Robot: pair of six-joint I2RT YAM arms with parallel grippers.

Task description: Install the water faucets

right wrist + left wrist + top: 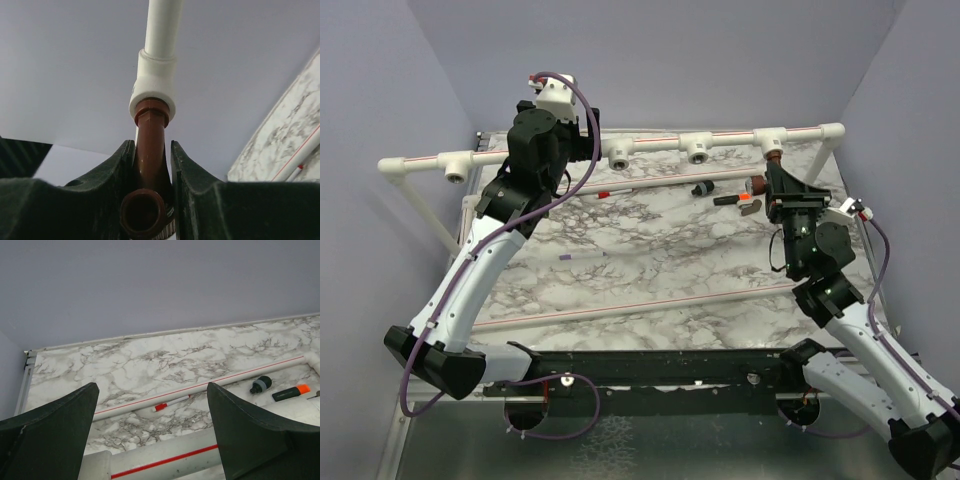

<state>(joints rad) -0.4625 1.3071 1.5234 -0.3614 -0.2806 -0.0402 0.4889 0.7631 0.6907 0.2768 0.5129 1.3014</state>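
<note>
The right gripper (152, 150) is clamped on the reddish-brown faucet (150, 122), whose long axis runs straight ahead into the white T-fitting (154, 85) at the far right. The left gripper (151, 405) stands with jaws apart, far left.

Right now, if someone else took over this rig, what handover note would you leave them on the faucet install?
Left hand: open, empty, raised above the pipe rail.
Right hand: shut on the reddish-brown faucet, whose end sits in the rightmost T-fitting.
Done: that faucet is entered in its socket; tightness cannot be judged.
To do: probably finish seating it and release; three other sockets face front empty; no green faucet in any view.
</note>
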